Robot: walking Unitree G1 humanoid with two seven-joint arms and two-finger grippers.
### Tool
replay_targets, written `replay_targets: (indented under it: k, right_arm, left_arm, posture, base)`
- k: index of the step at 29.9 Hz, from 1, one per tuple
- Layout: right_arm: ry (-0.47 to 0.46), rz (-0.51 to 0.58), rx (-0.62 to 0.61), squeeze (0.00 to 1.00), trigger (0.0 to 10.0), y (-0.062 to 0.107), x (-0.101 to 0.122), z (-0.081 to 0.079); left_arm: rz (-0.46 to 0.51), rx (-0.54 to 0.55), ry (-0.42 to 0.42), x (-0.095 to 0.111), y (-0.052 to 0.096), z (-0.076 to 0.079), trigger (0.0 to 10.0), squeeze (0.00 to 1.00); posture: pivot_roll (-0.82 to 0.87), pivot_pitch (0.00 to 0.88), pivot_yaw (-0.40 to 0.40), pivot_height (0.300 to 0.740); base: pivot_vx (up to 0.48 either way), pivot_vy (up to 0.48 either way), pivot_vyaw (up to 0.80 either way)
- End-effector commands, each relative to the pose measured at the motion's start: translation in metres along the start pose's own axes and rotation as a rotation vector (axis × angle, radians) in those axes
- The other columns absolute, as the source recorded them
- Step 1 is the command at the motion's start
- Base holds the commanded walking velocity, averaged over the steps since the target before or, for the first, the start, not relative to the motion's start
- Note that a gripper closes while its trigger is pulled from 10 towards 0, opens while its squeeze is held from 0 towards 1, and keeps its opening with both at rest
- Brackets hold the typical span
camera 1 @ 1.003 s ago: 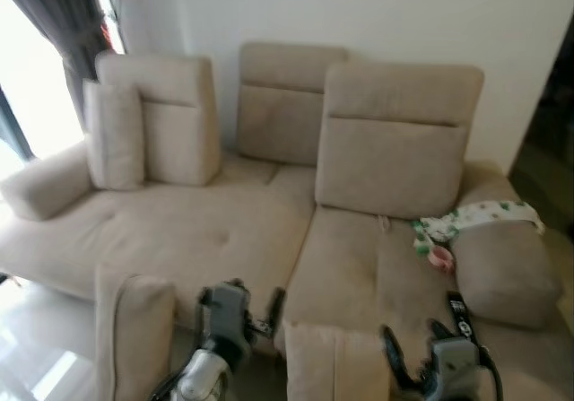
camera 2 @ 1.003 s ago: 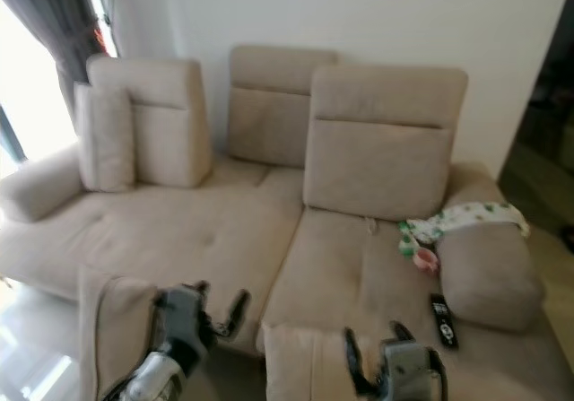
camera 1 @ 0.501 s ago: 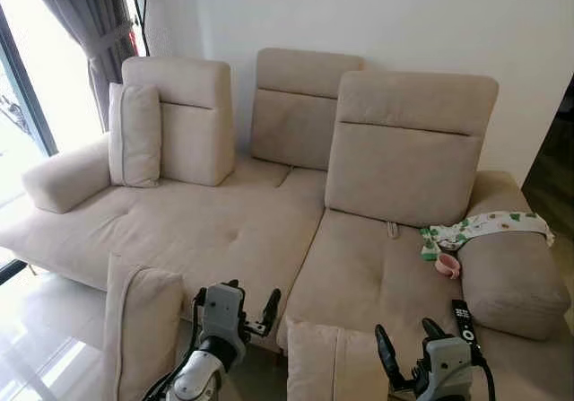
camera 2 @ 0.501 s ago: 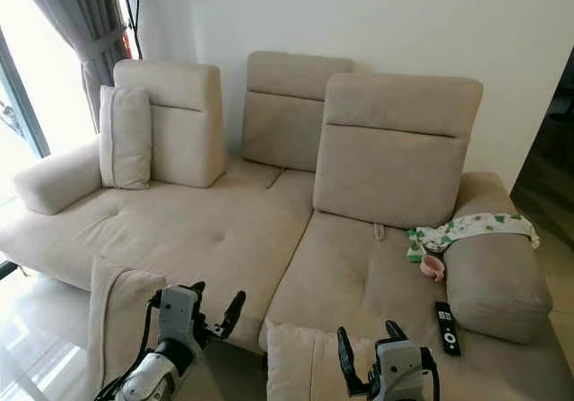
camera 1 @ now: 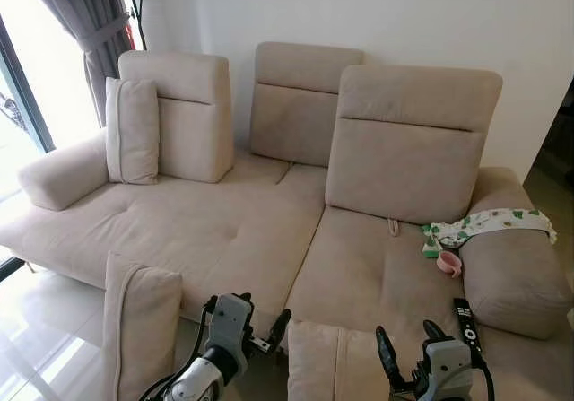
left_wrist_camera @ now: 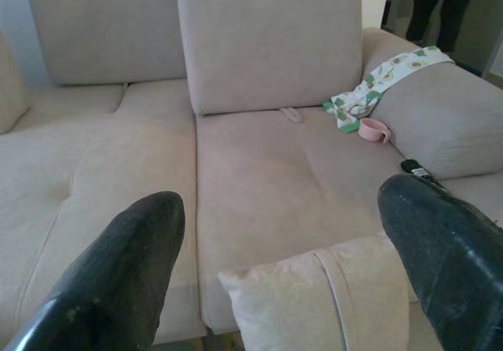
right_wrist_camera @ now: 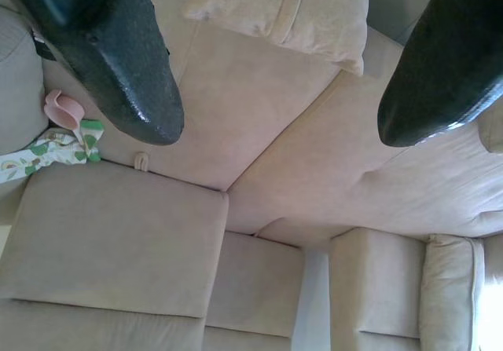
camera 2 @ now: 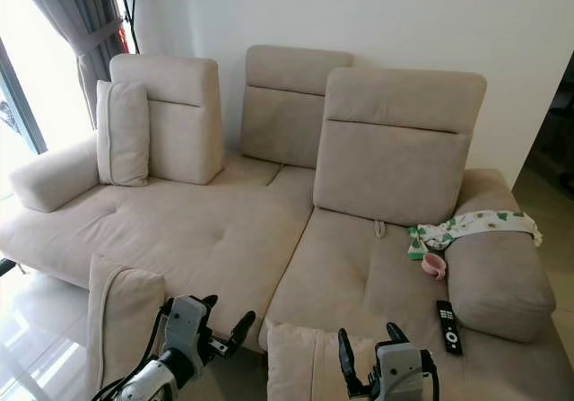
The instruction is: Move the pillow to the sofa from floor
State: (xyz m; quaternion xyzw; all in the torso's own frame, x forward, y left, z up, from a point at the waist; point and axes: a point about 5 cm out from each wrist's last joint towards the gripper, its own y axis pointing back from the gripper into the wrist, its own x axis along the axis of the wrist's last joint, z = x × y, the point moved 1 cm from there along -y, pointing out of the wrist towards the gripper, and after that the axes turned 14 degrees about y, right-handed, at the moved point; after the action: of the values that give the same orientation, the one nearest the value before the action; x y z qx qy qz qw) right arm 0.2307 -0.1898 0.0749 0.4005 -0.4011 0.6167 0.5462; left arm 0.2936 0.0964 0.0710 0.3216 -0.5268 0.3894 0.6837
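Observation:
A beige pillow (camera 1: 327, 363) stands low against the front of the beige sofa (camera 1: 215, 231), between my two arms. It also appears in the left wrist view as the pillow (left_wrist_camera: 330, 296) and in the right wrist view as the pillow (right_wrist_camera: 291, 9). My left gripper (camera 1: 262, 316) is open just left of it, holding nothing. My right gripper (camera 1: 405, 338) is open just right of it, over the seat's front edge. A second beige pillow (camera 1: 139, 325) stands upright on the floor further left.
On the right seat lie a black remote (camera 1: 464, 316), a pink cup (camera 1: 448, 263) and a green-patterned cloth (camera 1: 489, 224). A cushion (camera 1: 133, 132) leans at the sofa's left end. Glossy floor (camera 1: 40, 329) and a window lie left. A person's dark legs (left_wrist_camera: 440, 5) stand past the right armrest.
The picture has steadied from blur and the camera has shifted a little. My left gripper sits slightly further right, nearer the middle pillow. Both grippers remain open.

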Motion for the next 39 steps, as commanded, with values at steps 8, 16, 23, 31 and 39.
replay_targets:
  k: [8,16,23,31,39]
  right_arm:
    - [-0.011,0.000,0.005,0.00,10.0,0.0013,-0.0014,-0.0030]
    - [-0.010,0.000,0.008,0.00,10.0,0.0013,-0.0016,-0.0028]
    - [-0.009,0.003,0.006,0.00,10.0,-0.0002,-0.0005,-0.0022]
    - [-0.007,0.007,0.004,0.00,10.0,0.0001,0.0002,-0.0021]
    - [-0.009,0.011,0.006,0.00,10.0,-0.0003,0.0013,-0.0019]
  left_arm:
    - [-0.004,0.002,0.008,-0.0047,0.0044,-0.0008,10.0,0.00]
    - [0.009,0.002,0.028,-0.0038,0.0049,-0.0005,10.0,0.00]
    - [0.022,-0.020,0.021,-0.0021,0.0036,0.0032,10.0,0.00]
    - [0.020,-0.046,0.032,-0.0036,0.0043,0.0067,10.0,0.00]
    - [0.022,-0.051,0.032,-0.0040,0.0048,0.0073,10.0,0.00]
  posture:
    - [0.08,0.000,0.038,0.740]
    - [0.08,0.000,0.035,0.740]
    - [0.08,0.000,0.034,0.740]
    - [0.08,0.000,0.036,0.740]
    - [0.08,0.000,0.034,0.740]
  base:
    - [0.000,0.000,0.00]
    - [0.000,0.000,0.00]
    - [0.000,0.000,0.00]
    - [0.000,0.000,0.00]
    - [0.000,0.000,0.00]
